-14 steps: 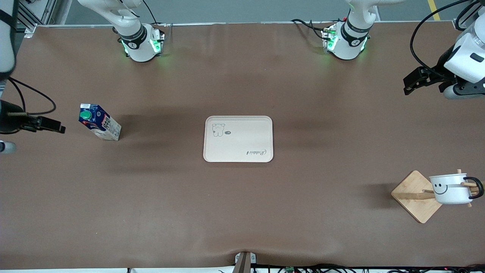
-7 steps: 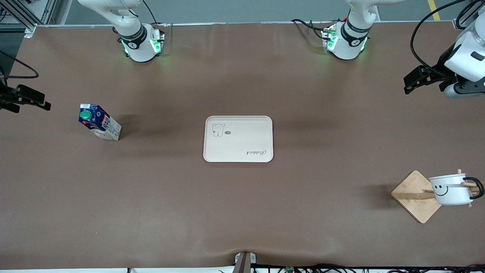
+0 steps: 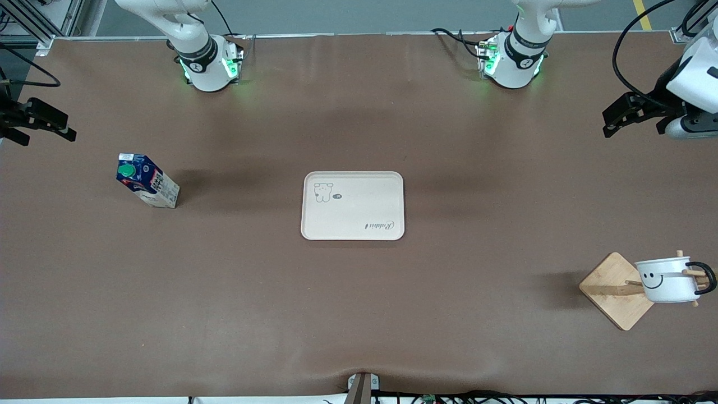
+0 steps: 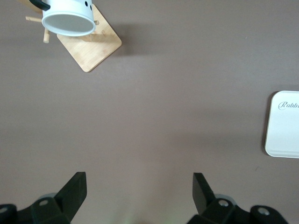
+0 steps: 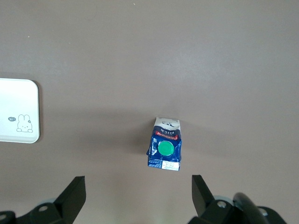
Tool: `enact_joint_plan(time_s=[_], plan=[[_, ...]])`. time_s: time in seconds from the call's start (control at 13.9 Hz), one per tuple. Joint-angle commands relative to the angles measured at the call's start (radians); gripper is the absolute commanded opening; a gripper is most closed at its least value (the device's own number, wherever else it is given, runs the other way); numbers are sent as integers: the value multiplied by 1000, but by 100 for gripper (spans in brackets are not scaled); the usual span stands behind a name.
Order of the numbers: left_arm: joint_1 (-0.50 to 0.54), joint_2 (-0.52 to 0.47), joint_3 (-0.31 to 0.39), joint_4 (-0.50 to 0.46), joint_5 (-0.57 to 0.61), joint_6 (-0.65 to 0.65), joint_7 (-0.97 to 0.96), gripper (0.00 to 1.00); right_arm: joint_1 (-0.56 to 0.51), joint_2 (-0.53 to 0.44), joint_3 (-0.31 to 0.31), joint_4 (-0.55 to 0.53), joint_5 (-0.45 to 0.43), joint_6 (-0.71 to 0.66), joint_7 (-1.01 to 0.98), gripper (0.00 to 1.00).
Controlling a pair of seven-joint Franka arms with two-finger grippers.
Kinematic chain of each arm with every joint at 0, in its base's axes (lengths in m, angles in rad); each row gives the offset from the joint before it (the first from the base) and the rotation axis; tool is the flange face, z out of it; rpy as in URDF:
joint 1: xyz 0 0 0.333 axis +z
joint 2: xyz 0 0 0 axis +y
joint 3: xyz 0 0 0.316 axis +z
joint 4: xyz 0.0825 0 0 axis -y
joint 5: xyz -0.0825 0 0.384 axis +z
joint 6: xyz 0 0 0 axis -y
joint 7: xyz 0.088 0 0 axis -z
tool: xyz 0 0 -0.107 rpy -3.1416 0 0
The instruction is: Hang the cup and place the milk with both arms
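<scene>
both jaws spread; right gripper (image 3: 67,133) apparently lifted off milk (image 3: 147,188).

Cup hung on the rack, milk upright on the table

The cup (image 3: 667,279) hangs by its handle on a wooden rack (image 3: 614,290), well clear of the left gripper (image 3: 608,130) fingers. The milk (image 3: 147,182) stands just past the right gripper (image 3: 70,134) fingers, toward the tray (image 3: 353,206) at mid-table (image 3: 359,314).

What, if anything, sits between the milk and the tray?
Nothing visible. Only bare brown table lies between the milk and the tray. The right claw is open over the table edge near the carton.
</scene>
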Motion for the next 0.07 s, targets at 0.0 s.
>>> enact_joint_plan(time_s=[0.0], plan=[[0, -4, 1, 15, -1, -12, 16, 100, 8, -18, 1, 9, -24, 7, -6, 100]])
